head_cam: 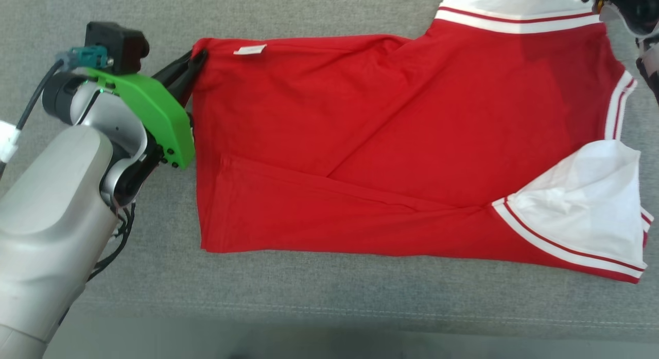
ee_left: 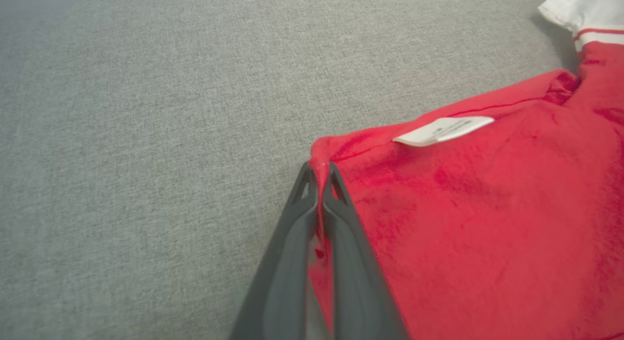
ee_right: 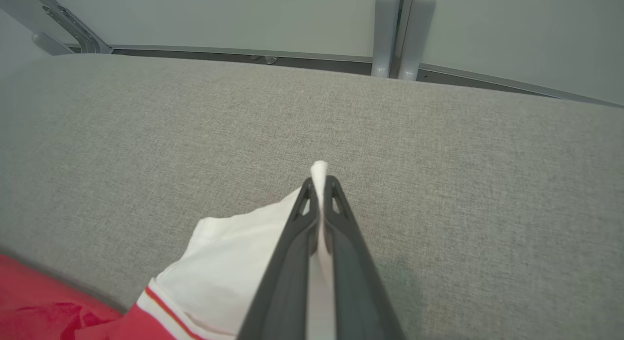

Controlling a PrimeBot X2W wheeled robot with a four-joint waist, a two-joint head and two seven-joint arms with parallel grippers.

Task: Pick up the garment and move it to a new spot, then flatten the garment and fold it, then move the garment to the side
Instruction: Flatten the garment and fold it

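Tools first: the left tool point(ee_left: 319, 171) has both dark fingers squeezed together on a corner of the red garment point(head_cam: 360, 142). A thin ridge of red cloth is pinched right between the tips. In the head view that grip sits at about 10 o'clock, on the garment's far-left corner. The green bracket point(head_cam: 154, 112) on that wrist hangs just beside the garment's left edge.

The right tool point(ee_right: 319, 181) is clamped as well, but on white fabric. A bit of the white sleeve point(ee_right: 234, 262) pokes out past its tips toward 12 o'clock in the right wrist view. In the head view that sleeve runs off the frame around 1 o'clock.

The garment is spread across the grey bench point(head_cam: 329, 307), mostly flat with a few diagonal creases. Its red body fills the middle, and the other sleeve point(head_cam: 582, 204), white with red striped trim, is down at 4 o'clock. A small white label point(ee_left: 443, 130) lies on the red cloth near the left tool, roughly 2 o'clock from its tips in the left wrist view.

Past the bench, the right wrist view shows a pale wall point(ee_right: 243, 18) and two grey posts point(ee_right: 399, 32) up at 12 o'clock.
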